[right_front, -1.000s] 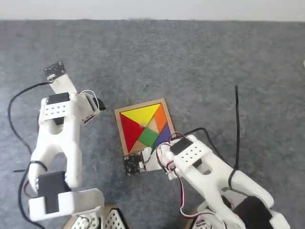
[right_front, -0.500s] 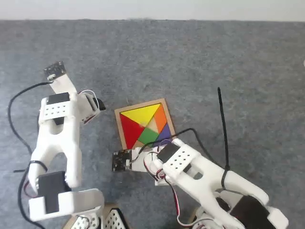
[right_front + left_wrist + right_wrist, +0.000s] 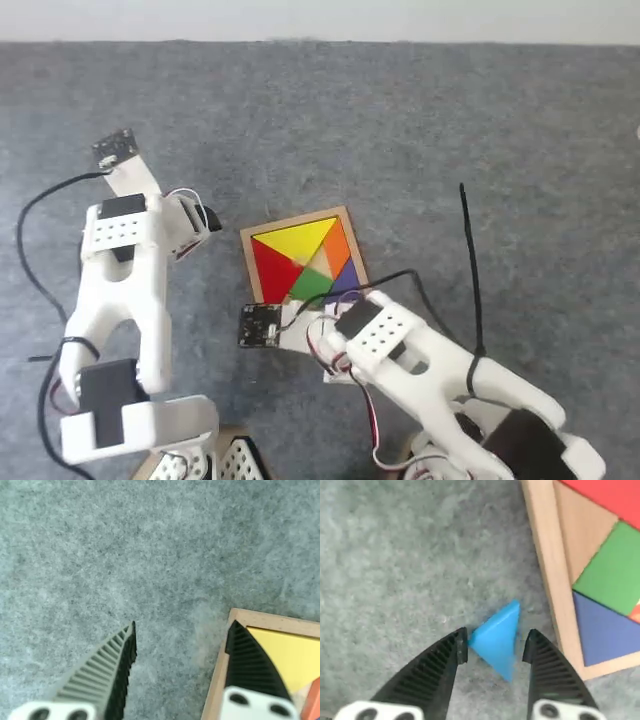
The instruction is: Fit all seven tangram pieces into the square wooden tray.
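Triangle bracketed, not yet pinched
Right pincer (image 3: 496,636) stands apart astride the small blue triangle (image 3: 492,630), on the grey surface (image 3: 395,555) just beside the wooden tray (image 3: 542,555). Light, rigid, probably slick: best pinched across two flat edges. Left pincer (image 3: 182,627) hangs apart by the tray's corner.

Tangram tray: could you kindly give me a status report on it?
Left gripper open, beside tray corner. Right gripper open astride light blue triangle on carpet, outside tray. Rim between triangle and bare slot.
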Action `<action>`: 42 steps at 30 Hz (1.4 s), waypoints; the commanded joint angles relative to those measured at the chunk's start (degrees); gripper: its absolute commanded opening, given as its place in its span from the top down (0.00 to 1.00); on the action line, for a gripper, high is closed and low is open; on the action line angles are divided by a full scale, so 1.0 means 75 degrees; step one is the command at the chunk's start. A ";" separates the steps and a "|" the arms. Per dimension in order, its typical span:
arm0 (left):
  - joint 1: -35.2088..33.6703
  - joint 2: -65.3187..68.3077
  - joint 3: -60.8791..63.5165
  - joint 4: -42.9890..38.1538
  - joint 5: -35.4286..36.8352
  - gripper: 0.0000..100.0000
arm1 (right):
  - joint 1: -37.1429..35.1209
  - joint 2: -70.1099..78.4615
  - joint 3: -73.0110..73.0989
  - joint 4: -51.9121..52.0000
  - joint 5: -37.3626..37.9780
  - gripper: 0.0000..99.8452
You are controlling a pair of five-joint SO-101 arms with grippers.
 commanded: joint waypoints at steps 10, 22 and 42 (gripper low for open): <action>0.0012 -0.0105 -0.0135 -0.0012 0.0047 0.73 | 0.0311 0.1014 -0.0738 0.0170 0.0141 0.82; 0.0012 -0.0117 -0.0135 -0.0012 0.0047 0.73 | 0.0346 0.1014 -0.0891 0.0182 0.0094 0.95; 0.0012 -0.0070 -0.0135 -0.0012 0.0047 0.73 | 0.1037 -0.0287 -0.3130 0.1084 -0.2790 0.95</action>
